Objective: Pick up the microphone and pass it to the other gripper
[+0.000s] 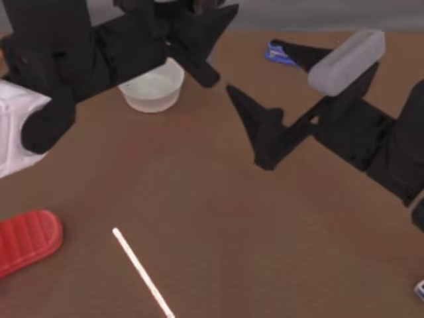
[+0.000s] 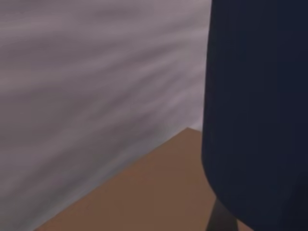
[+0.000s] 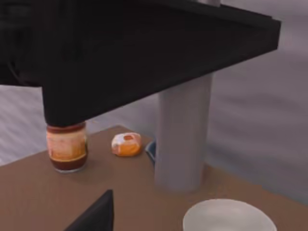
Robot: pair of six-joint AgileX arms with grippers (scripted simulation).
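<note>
Open brown tabletop (image 1: 265,252) right of the white stick (image 1: 142,271); hemmed left of the stick by a red ridged object (image 1: 26,240); blocked beyond the stick by a pale bowl (image 1: 154,89).

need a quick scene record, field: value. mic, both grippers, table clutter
microphone: navy foam head, slim grey cylindrical handle, upright beneath the left arm; not distinguishable in top view
left gripper: far side of table, beside translucent white bowl
right gripper: open, empty, fingers pointing toward left gripper
handover: not yet done
clutter: thin white stick, red ridged oval object, orange-labelled jar
surface: brown table
</note>
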